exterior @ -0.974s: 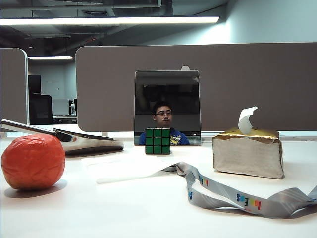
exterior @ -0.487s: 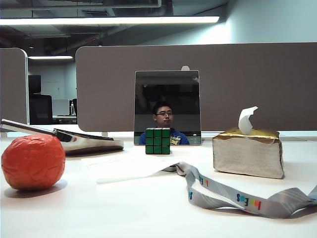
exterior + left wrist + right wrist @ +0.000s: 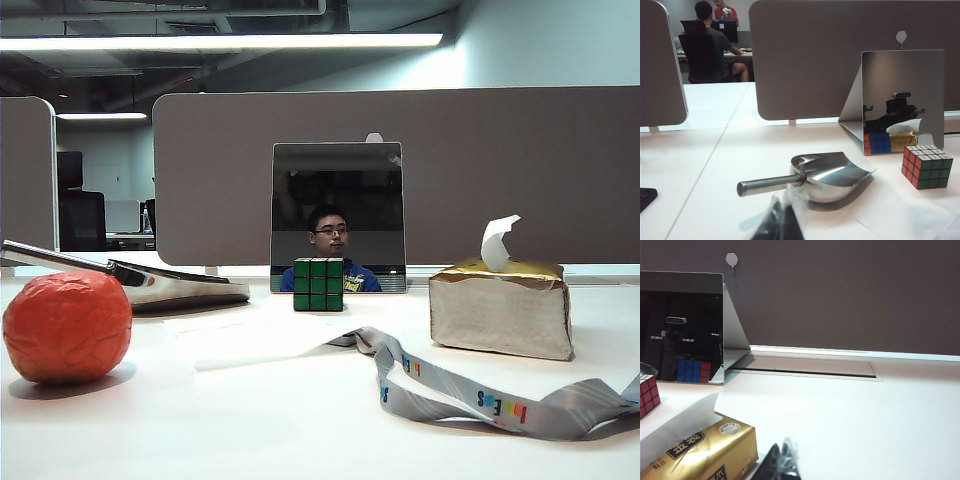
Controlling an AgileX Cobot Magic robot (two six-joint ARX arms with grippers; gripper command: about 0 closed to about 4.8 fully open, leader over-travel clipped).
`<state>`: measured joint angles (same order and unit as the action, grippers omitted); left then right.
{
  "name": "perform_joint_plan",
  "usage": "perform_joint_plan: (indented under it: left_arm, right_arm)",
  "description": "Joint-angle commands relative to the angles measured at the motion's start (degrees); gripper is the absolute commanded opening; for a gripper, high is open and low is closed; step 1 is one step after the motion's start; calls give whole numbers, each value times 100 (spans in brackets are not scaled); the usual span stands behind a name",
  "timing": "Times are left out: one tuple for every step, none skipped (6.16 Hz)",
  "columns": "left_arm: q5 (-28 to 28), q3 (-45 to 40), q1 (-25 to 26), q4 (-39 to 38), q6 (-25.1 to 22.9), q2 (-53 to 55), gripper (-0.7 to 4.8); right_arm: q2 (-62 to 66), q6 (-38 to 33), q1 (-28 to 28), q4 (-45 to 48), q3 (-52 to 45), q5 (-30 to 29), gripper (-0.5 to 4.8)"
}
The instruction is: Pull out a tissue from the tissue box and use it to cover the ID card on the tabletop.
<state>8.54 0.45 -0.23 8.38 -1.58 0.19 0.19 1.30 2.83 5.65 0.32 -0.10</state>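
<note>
A white tissue (image 3: 260, 338) lies flat on the tabletop (image 3: 250, 430) in the middle of the exterior view. The ID card is hidden under it; only its grey lanyard (image 3: 470, 395) runs out to the right. The gold tissue box (image 3: 500, 312) stands at the right with another tissue (image 3: 497, 243) sticking up from its top. Neither arm shows in the exterior view. My right gripper (image 3: 782, 464) is shut and empty, beside the tissue box (image 3: 700, 450) and apart from it. My left gripper (image 3: 782, 222) is shut and empty, short of the metal scoop (image 3: 830, 175).
An orange ball (image 3: 67, 325) sits at the front left, with the scoop (image 3: 170, 283) behind it. A Rubik's cube (image 3: 318, 284) stands before a mirror (image 3: 338, 215) at the back. A grey partition (image 3: 400, 170) closes the far edge.
</note>
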Motion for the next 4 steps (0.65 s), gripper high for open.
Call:
perform_joint_plan:
  left_arm:
    - [28, 17, -2, -72, 11, 4, -6]
    - [31, 17, -2, -260, 11, 4, -5]
    - [28, 17, -2, -348, 11, 4, -5]
    - [28, 17, -4, -348, 9, 4, -6]
  right_arm:
    - [-4, -22, 2, 101, -7, -4, -5]
    - [-4, -20, 0, 37, -7, 0, -5]
    - [-4, -20, 0, 37, -7, 0, -5]
    - [-4, -20, 0, 39, -7, 0, -5]
